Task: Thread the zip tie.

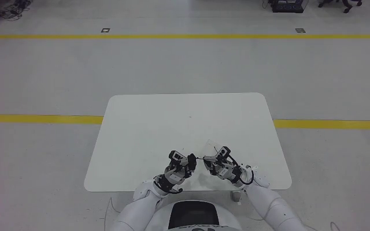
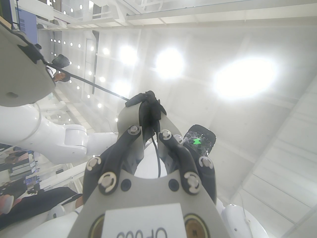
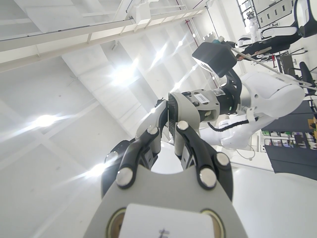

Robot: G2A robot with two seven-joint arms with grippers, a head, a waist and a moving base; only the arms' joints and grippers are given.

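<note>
Zip tie (image 2: 146, 101) spans between left gripper (image 2: 149, 125) and right gripper (image 3: 168, 115), both closed on it. Probably this is to align its ends for threading.

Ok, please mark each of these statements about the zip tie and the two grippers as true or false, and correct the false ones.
1. The left gripper is shut on the black zip tie. True.
2. The zip tie lies loose on the white table. False: the left gripper's fingers pinch it, and its strap sticks out from them.
3. Both grippers are close together, near the table edge closest to the robot. True.
4. The fingers of the right gripper are spread wide open. False: they are pressed together.
</note>
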